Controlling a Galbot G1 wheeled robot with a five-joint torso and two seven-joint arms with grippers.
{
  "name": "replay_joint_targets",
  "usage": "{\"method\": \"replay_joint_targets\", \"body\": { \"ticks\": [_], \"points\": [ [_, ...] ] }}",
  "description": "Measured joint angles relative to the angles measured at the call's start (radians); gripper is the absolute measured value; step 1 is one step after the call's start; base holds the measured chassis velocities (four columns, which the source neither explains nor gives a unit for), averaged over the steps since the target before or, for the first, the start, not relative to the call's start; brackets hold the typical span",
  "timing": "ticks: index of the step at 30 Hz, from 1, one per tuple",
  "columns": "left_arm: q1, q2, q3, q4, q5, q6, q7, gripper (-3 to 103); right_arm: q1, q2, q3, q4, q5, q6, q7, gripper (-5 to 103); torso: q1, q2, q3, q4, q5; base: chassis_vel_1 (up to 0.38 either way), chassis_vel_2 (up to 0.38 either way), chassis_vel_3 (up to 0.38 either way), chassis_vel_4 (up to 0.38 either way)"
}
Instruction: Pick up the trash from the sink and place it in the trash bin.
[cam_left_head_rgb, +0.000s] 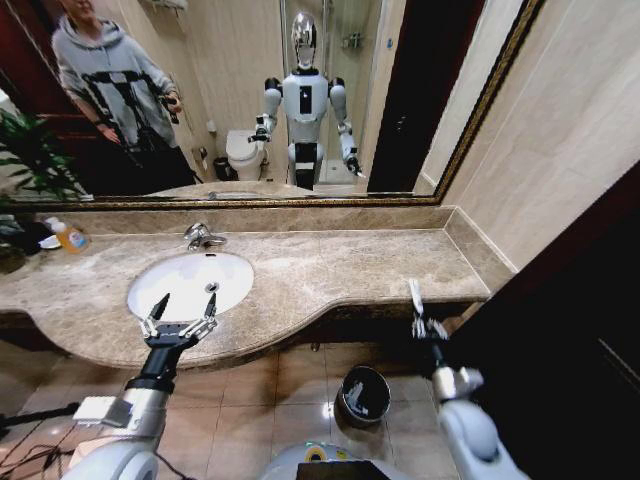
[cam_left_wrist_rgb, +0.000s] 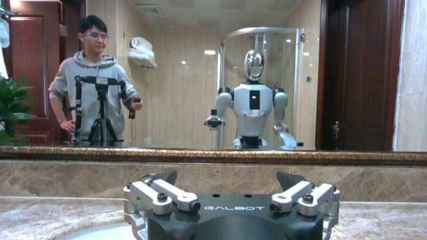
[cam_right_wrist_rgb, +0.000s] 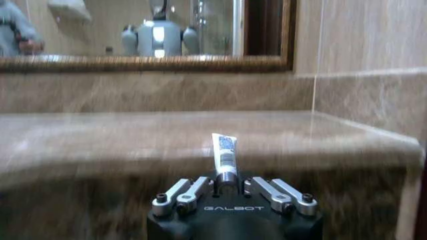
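The sink (cam_left_head_rgb: 185, 275) is a white oval basin set in the beige marble counter, with a chrome tap (cam_left_head_rgb: 203, 237) behind it. My left gripper (cam_left_head_rgb: 180, 315) hovers open over the basin's front rim; in the left wrist view this gripper (cam_left_wrist_rgb: 227, 180) has its fingers (cam_left_wrist_rgb: 160, 194) spread wide and nothing between them. Off the counter's front right edge, my right gripper (cam_left_head_rgb: 422, 322) is shut on a piece of trash, a small white tube (cam_left_head_rgb: 415, 295) that sticks up from it. The right wrist view shows the same tube (cam_right_wrist_rgb: 223, 150) clamped in the gripper (cam_right_wrist_rgb: 225, 181). On the floor below stands the dark round trash bin (cam_left_head_rgb: 365, 393).
An orange-yellow soap bottle (cam_left_head_rgb: 68, 236) stands at the counter's far left beside a plant (cam_left_head_rgb: 25, 160). A wall mirror (cam_left_head_rgb: 250, 90) runs behind the counter. A dark door or panel (cam_left_head_rgb: 580, 300) closes in the right side. The tiled floor (cam_left_head_rgb: 290, 390) lies in front of the counter.
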Motion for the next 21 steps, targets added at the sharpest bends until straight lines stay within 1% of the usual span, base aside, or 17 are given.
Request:
{"method": "replay_joint_targets", "body": {
  "ticks": [2, 5, 8, 10, 11, 13, 14, 16, 18, 19, 21],
  "points": [
    [0.0, 0.0, 0.0, 0.0, 0.0, 0.0, 0.0, 100, -0.017, 0.031, -0.008, -0.045, -0.036, 0.027, -0.002, 18, 0.0, 0.0, 0.0, 0.0001, 0.0, 0.0, 0.0, 0.0, 0.0],
    [0.0, 0.0, 0.0, 0.0, 0.0, 0.0, 0.0, 100, -0.025, 0.046, -0.019, -0.092, -0.059, 0.046, -0.009, 18, 0.0, 0.0, 0.0, 0.0001, 0.0, 0.0, 0.0, 0.0, 0.0],
    [0.0, 0.0, 0.0, 0.0, 0.0, 0.0, 0.0, 100, -0.019, 0.054, -0.033, -0.141, -0.07, 0.048, -0.015, 18, 0.0, 0.0, 0.0, 0.0001, 0.0, 0.0, 0.0, 0.0, 0.0],
    [0.0, 0.0, 0.0, 0.0, 0.0, 0.0, 0.0, 100, 0.008, 0.068, -0.054, -0.197, -0.044, 0.02, -0.022, 18, 0.0, 0.0, 0.0, 0.0001, 0.0002, 0.0, 0.0, 0.0, 0.0],
    [0.0, 0.0, 0.0, 0.0, 0.0, 0.0, 0.0, 100, 0.008, 0.068, -0.054, -0.197, -0.044, 0.02, -0.022, 18, 0.0, 0.0, 0.0, 0.0001, 0.0002, 0.0, 0.0, 0.0, 0.0],
    [0.0, 0.0, 0.0, 0.0, 0.0, 0.0, 0.0, 100, 0.043, 0.076, -0.066, -0.247, -0.01, -0.014, -0.041, 18, 0.0, 0.0, 0.0, 0.0002, 0.0001, 0.0, 0.0, 0.0, 0.0],
    [0.0, 0.0, 0.0, 0.0, 0.0, 0.0, 0.0, 100, 0.043, 0.076, -0.066, -0.247, -0.01, -0.014, -0.041, 18, 0.0, 0.0, 0.0, 0.0002, 0.0001, 0.0, 0.0, 0.0, 0.0],
    [0.0, 0.0, 0.0, 0.0, 0.0, 0.0, 0.0, 100, 0.078, 0.076, -0.069, -0.305, -0.018, -0.024, -0.06, 18, 0.0, 0.0, 0.0, 0.0002, -0.0001, 0.0, 0.0, 0.0, 0.0],
    [0.0, 0.0, 0.0, 0.0, 0.0, 0.0, 0.0, 100, 0.133, 0.075, -0.07, -0.398, -0.052, -0.025, -0.079, 18, 0.0, 0.0, 0.0, 0.0004, 0.0001, 0.0, 0.0, 0.0, 0.0],
    [0.0, 0.0, 0.0, 0.0, 0.0, 0.0, 0.0, 100, 0.133, 0.075, -0.07, -0.398, -0.052, -0.025, -0.079, 18, 0.0, 0.0, 0.0, 0.0004, 0.0001, 0.0, 0.0, 0.0, 0.0],
    [0.0, 0.0, 0.0, 0.0, 0.0, 0.0, 0.0, 100, 0.168, 0.067, -0.077, -0.464, -0.044, -0.036, -0.099, 18, 0.0, 0.0, 0.0, 0.0002, 0.0001, 0.0, 0.0, 0.0, 0.0]
  ]
}}
